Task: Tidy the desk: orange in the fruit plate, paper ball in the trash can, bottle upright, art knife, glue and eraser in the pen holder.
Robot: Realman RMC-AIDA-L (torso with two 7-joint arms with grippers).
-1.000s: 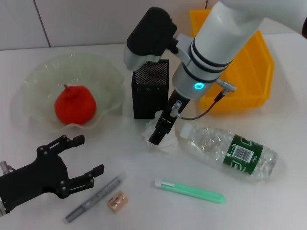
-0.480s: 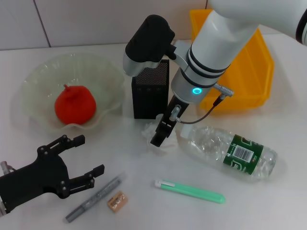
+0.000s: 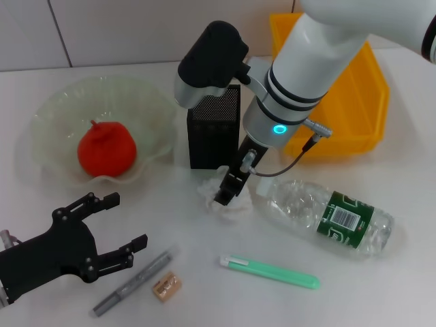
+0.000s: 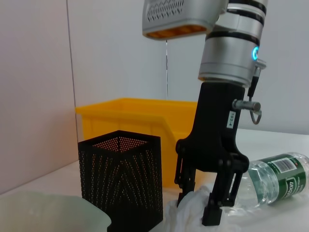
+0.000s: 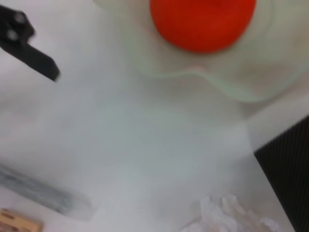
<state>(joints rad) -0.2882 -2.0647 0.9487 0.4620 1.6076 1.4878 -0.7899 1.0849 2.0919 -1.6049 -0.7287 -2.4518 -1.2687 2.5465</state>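
My right gripper reaches down onto the crumpled white paper ball, which lies on the table in front of the black mesh pen holder. In the left wrist view its fingers straddle and pinch the paper ball. The orange sits in the pale-green fruit plate. The bottle lies on its side to the right. Along the front lie the green art knife, the grey pen-shaped glue and the tan eraser. My left gripper rests open at the front left.
The yellow trash can stands at the back right, behind the bottle and beside the pen holder. A tiled wall runs along the table's far edge. The right wrist view shows the orange, the plate's rim and the paper ball.
My right gripper has sunk lower over the paper ball and its fingers have closed in on it; the wad has shifted slightly left. The left arm has not moved.
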